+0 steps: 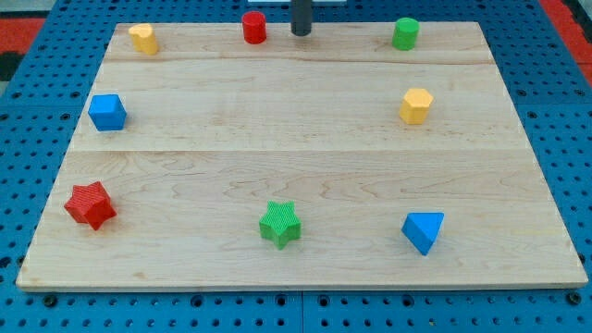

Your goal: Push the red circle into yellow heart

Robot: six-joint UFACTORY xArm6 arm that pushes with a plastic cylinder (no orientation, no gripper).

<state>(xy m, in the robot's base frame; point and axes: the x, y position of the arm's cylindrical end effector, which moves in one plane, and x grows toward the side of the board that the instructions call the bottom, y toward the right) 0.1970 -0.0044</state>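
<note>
The red circle (254,27) stands near the board's top edge, left of centre. The yellow heart (143,39) sits at the top left corner, well to the left of the red circle. My tip (302,33) is at the top edge, just to the right of the red circle, with a small gap between them. The rod rises out of the view's top.
A green circle (405,33) is at top right, a yellow hexagon (416,105) below it. A blue cube (107,112) is at left, a red star (91,204) at bottom left, a green star (280,224) at bottom centre, a blue triangle (424,230) at bottom right. The wooden board (296,139) lies on a blue pegboard.
</note>
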